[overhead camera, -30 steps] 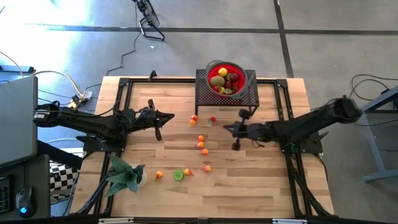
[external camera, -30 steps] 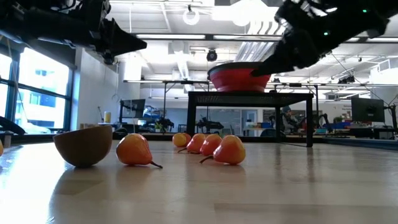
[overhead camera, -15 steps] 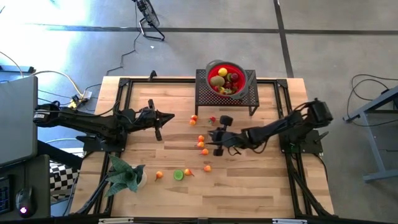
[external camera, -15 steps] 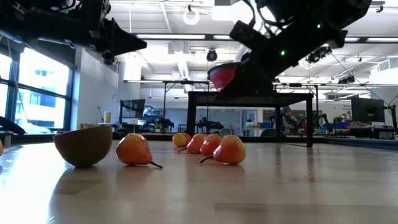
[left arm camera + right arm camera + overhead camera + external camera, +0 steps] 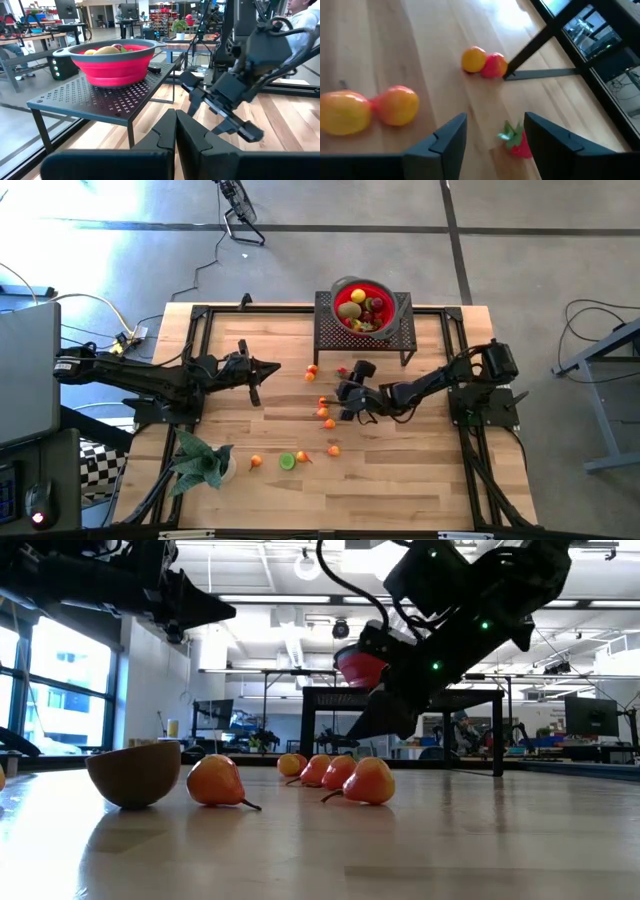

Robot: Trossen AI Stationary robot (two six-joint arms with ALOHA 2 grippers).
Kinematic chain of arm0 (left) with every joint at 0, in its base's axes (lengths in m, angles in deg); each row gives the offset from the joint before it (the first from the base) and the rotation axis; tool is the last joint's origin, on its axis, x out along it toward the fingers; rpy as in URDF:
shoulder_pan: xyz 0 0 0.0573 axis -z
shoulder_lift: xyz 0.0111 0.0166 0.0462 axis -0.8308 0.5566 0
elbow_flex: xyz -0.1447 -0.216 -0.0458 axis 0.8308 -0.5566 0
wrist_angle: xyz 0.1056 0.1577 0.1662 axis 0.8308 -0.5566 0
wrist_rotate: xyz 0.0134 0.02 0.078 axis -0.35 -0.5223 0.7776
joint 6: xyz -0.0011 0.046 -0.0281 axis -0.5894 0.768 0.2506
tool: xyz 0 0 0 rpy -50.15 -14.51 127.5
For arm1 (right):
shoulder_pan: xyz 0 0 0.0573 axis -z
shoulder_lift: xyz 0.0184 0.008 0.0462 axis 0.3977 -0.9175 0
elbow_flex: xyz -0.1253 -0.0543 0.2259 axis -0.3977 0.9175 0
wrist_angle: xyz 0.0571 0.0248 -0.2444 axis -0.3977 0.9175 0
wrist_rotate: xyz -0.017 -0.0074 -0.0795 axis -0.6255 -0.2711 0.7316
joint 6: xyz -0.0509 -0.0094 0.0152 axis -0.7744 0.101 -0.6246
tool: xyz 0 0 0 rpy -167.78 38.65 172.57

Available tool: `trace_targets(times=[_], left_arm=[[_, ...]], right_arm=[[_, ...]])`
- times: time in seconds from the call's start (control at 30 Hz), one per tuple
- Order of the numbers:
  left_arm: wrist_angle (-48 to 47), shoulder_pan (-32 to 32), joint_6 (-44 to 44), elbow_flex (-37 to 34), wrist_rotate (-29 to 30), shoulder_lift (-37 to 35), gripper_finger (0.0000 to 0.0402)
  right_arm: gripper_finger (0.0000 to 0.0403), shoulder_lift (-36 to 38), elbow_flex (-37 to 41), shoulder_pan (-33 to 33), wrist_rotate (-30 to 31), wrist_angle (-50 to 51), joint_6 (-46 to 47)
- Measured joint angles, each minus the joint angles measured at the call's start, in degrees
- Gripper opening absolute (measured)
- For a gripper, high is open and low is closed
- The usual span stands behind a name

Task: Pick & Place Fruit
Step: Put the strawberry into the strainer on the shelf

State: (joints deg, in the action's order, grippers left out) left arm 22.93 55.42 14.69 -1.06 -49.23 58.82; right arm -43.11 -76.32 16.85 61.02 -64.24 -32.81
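The right gripper [image 5: 347, 397] is hanging over the middle of the table with its fingers [image 5: 447, 136] about half open, nothing in them. A strawberry [image 5: 516, 141] sits just ahead between the tips, two orange-red fruits [image 5: 482, 62] further out and two more [image 5: 367, 107] off to the side. The left gripper [image 5: 262, 368] is pinched closed, parked well away
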Motion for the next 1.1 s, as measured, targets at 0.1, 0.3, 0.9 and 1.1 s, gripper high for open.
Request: trace_targets(times=[0.1,0.3,0.9,1.1], left_arm=[[-0.36,0.0,0.12,0.04,0.02,0.0,0.0006],[-0.38,0.0,0.2,0.07,0.02,0.0,0.0006],[-1.61,0.01,0.11,0.09,-0.2,0.02,0.0006],[-1.61,0.02,0.0,0.09,-0.26,0.02,0.0006]], right_arm=[[0.0186,-0.52,-0.06,1.21,-0.03,-1.19,-0.9],[0.0173,-1.75,0.0,2.12,-2.45,-1.47,-3.61],[0.0173,-10.59,-5.53,1.67,6.03,-3.66,-19.52],[0.0164,-10.75,-5.53,2.52,5.79,-3.04,-19.46]])
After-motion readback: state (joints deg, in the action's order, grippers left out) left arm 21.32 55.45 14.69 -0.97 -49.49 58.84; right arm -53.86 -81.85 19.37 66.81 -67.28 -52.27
